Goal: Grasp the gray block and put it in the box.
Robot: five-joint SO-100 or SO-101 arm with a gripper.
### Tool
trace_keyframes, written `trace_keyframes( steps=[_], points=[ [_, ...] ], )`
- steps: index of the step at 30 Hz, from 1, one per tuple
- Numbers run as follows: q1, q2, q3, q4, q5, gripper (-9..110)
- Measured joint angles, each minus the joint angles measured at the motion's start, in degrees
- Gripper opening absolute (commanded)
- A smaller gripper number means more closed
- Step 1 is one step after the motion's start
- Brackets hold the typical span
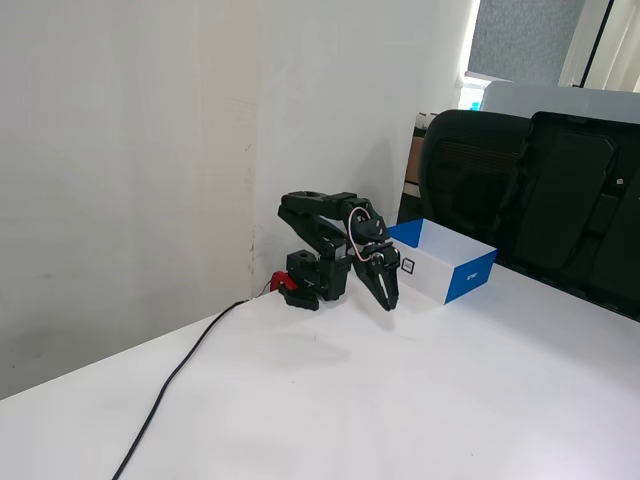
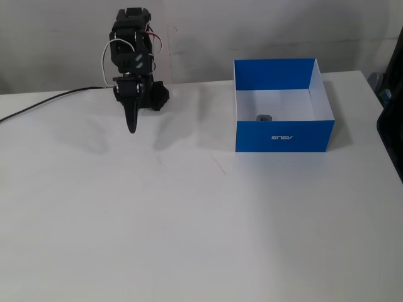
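A fixed view: end effector hangs folded at the arm base, tips down, fingers together, gripping nothing. The box sits just behind it on the worktop; its floor is hidden here.

A fixed view: gray block lies inside the box, against the near wall. End effector is well apart, to the left. Placement looks done.

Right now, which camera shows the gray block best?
The fixed view facing the box's blue front: it looks down into the box, where the gray block sits against the front wall. The other fixed view doesn't show the box's floor; the block is hidden.
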Motion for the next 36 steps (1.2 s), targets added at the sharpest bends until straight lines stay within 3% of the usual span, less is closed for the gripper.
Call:
trace_keyframes(
  steps=[8,15,36],
  points=[
    [-0.4,8.2,12.1,-4.8,0.0,0],
    [1.2,24.0,18.5,0.4,0.0,1],
    [-1.1,25.5,22.8,3.9,-0.4,4]
  ],
)
